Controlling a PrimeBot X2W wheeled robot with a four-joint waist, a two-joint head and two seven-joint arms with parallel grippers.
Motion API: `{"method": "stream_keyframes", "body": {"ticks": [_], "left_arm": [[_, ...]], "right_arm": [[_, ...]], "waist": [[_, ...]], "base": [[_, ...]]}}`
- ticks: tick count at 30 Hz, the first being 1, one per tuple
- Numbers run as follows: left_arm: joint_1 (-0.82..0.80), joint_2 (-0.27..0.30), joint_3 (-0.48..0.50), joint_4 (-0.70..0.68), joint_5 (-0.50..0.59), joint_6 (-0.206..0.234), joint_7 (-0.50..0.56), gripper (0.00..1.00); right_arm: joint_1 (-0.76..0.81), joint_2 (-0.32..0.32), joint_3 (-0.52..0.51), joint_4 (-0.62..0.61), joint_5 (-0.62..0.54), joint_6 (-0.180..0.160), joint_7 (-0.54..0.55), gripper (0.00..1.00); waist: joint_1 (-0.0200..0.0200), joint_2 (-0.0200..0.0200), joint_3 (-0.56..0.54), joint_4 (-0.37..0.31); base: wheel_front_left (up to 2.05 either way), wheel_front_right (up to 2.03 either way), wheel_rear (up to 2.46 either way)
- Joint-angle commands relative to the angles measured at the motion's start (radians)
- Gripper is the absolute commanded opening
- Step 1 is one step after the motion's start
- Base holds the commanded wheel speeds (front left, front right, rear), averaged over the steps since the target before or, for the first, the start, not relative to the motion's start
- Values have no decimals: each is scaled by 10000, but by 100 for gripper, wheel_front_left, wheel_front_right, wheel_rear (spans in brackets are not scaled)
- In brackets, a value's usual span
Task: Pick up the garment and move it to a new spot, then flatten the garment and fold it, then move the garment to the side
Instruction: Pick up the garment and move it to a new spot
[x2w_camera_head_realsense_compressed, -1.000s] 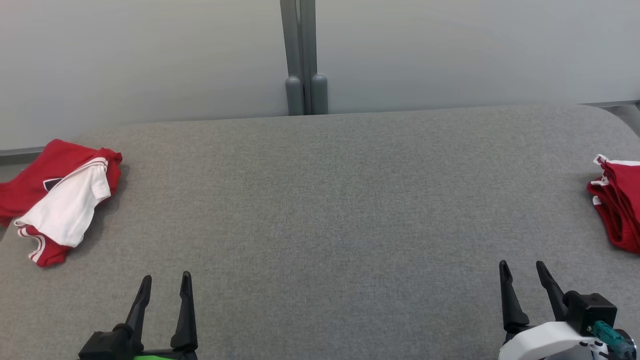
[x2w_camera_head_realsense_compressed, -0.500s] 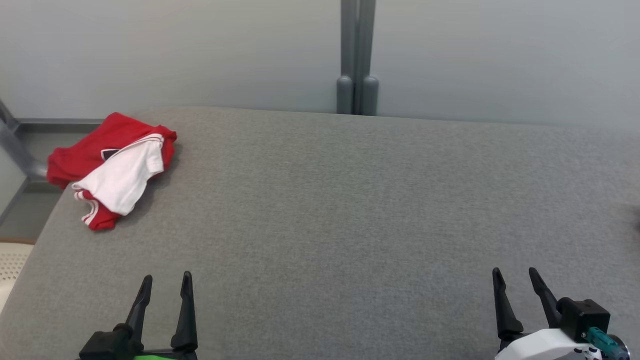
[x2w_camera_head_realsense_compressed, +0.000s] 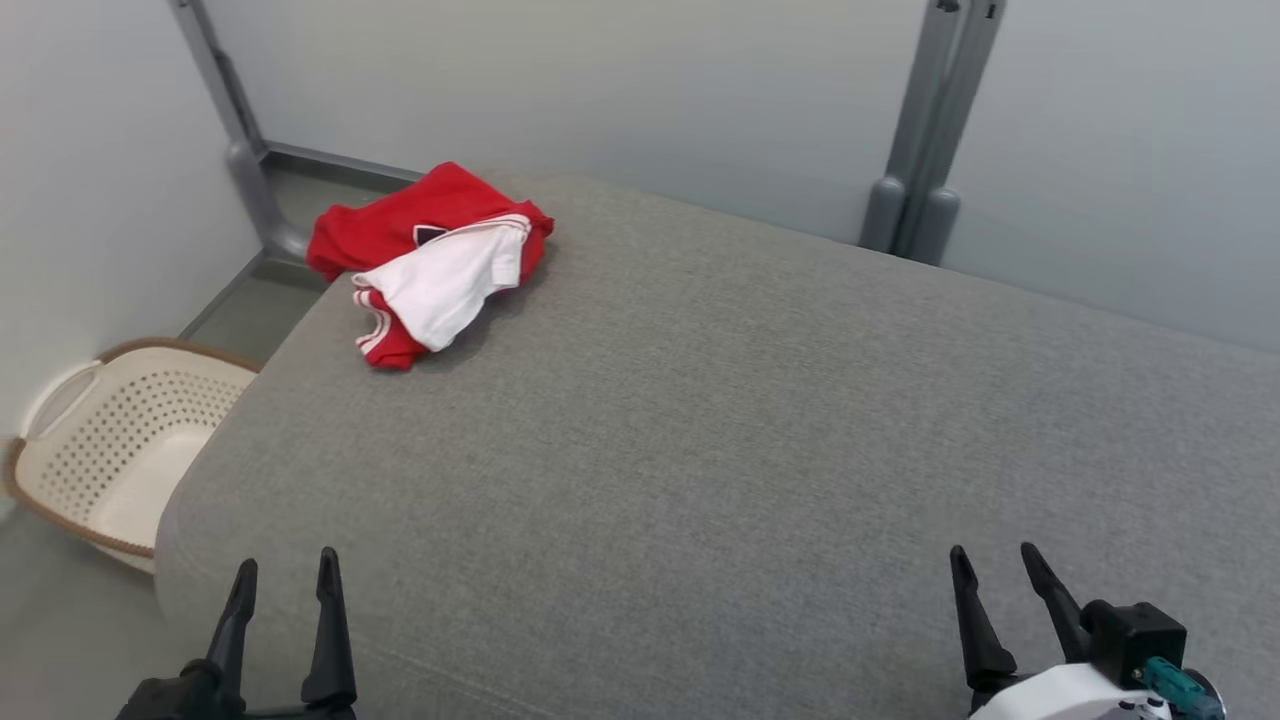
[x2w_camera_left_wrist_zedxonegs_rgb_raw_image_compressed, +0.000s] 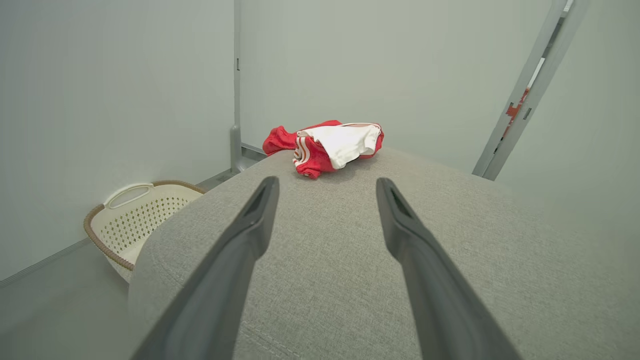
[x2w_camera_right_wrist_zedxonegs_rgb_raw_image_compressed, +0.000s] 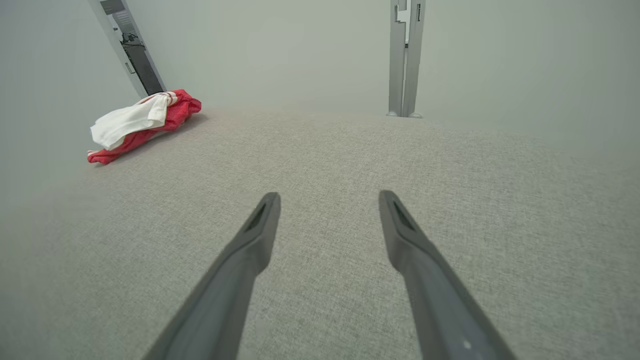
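Nothing done yet (pickup, flattening, folding remain): garment (x2w_camera_head_realsense_compressed: 430, 262) crumpled at the counter's (x2w_camera_head_realsense_compressed: 700, 430) far left corner, left gripper (x2w_camera_head_realsense_compressed: 285, 560) and right gripper (x2w_camera_head_realsense_compressed: 992, 550) fingers (x2w_camera_head_realsense_compressed: 328, 630) spread, empty.

A cream perforated basket (x2w_camera_head_realsense_compressed: 140, 420) with a brown rim sits on the floor (x2w_camera_head_realsense_compressed: 60, 620) beside the grey fabric-covered desk (x2w_camera_head_realsense_compressed: 700, 450). Grey posts (x2w_camera_head_realsense_compressed: 920, 130) stand against the pale wall (x2w_camera_head_realsense_compressed: 600, 80).

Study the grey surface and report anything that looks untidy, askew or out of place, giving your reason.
The red and white garment lies bunched in a heap at the far left corner of the grey surface, white part over the red, one red edge seeming to droop past the rim. Nothing looks spilled or damaged.
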Motion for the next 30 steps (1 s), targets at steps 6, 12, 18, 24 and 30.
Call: {"method": "stream_keyframes", "body": {"ticks": [6,12,18,24,30], "left_arm": [[278,27,513,-294,-266,-24,-1,100],[308,27,659,-324,-340,-24,-1,100],[-132,29,621,46,-465,-24,-1,100],[-1657,177,6,1188,-99,-26,0,100],[-4399,540,-372,3524,-395,-24,2,100]], "right_arm": [[-517,-38,328,181,-147,-19,-28,100],[-672,-35,441,263,-162,-19,-29,100],[-684,-35,469,277,-125,-19,-30,100],[-424,-35,463,193,-174,-19,-30,100],[-332,-33,875,123,-530,-19,-30,100]], "waist": [[0,0,360,875],[0,0,406,904],[0,0,380,870],[0,0,327,772],[0,0,451,368]], "base": [[0,0,0],[0,0,0],[0,0,0],[0,0,0],[0,0,0]]}}
